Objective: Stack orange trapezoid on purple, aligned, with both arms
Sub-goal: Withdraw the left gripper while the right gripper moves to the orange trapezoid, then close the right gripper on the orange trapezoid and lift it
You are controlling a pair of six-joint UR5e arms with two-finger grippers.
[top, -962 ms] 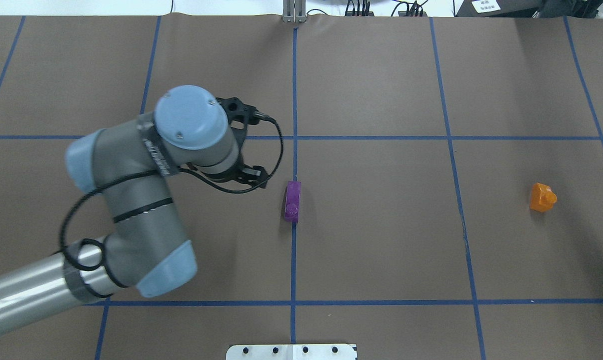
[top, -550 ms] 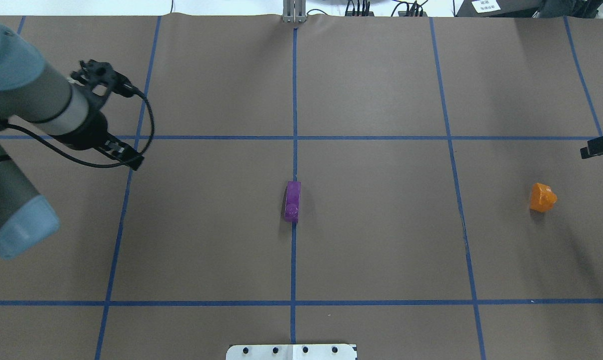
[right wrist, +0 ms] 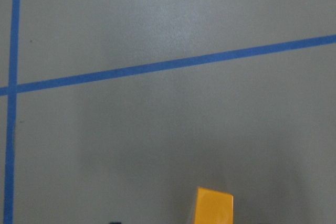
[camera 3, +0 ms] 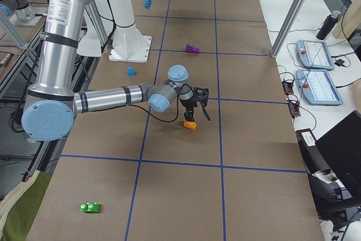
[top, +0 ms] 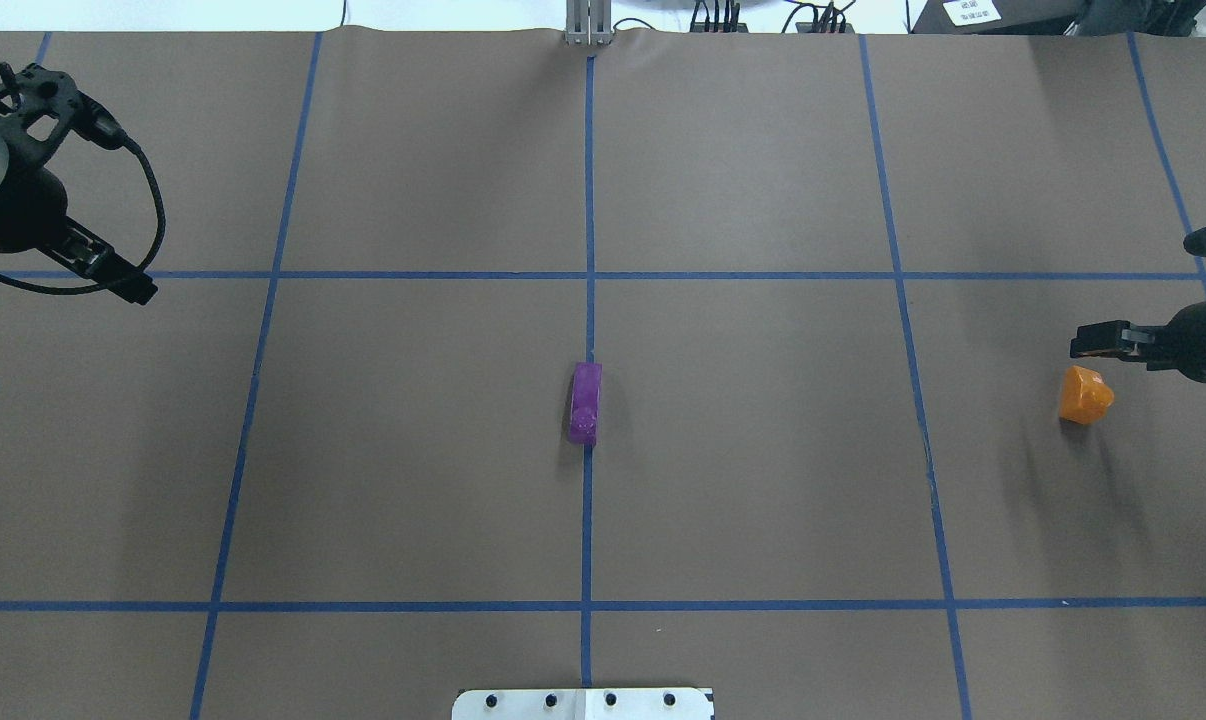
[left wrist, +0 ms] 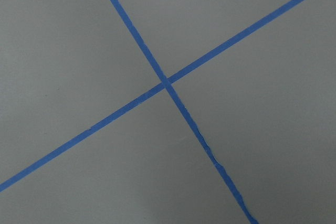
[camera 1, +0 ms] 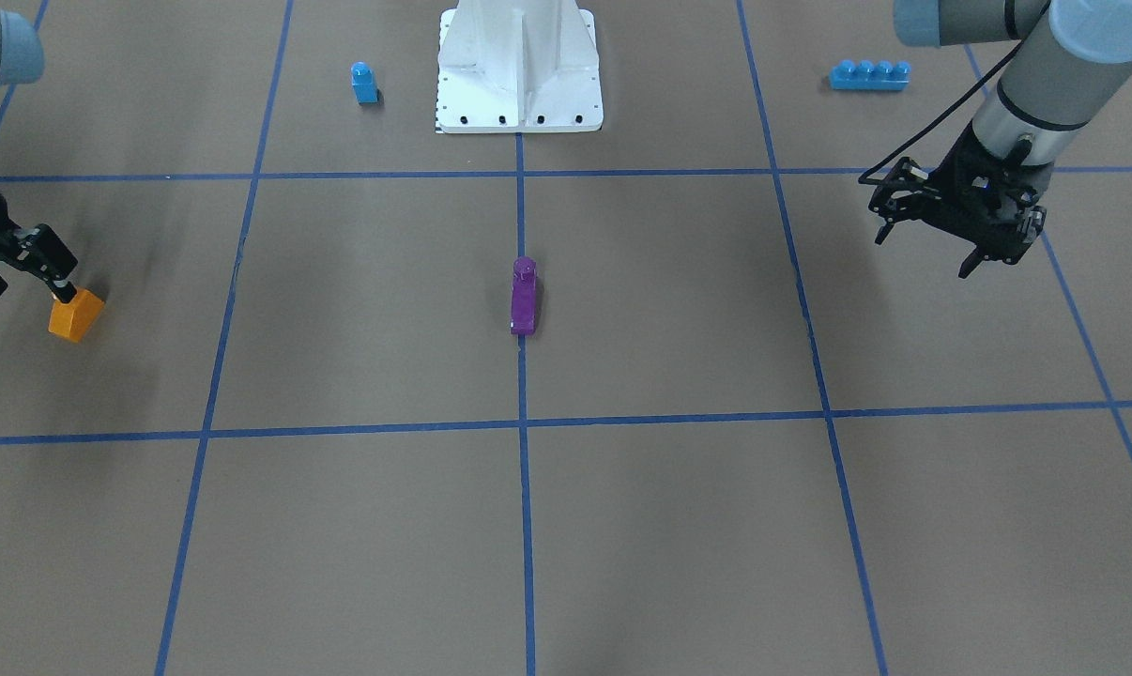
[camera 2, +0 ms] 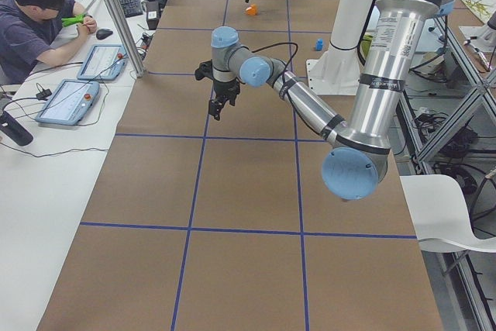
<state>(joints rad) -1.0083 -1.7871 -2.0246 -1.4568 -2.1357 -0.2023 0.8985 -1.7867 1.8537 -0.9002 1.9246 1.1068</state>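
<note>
While the orange trapezoid (camera 1: 75, 314) lies on the table (camera 1: 679, 526) well apart from the purple block (camera 1: 524, 296), out toward the right arm's end, you may judge the task barely begun: grasp, carry and aligned stacking all remain. The purple block rests alone on the centre tape line, stud toward the white base plate. The right gripper (camera 1: 29, 286) hovers just beside the orange trapezoid, jaws spread and holding nothing. The left gripper (camera 1: 923, 255), well apart from the purple block on its opposite side, is likewise spread and empty. Beyond the purple block, near the white base plate (camera 1: 519, 70), stand a small blue block (camera 1: 364, 83) and a long blue brick (camera 1: 869, 75). Both sit off the line between the two task blocks.
</note>
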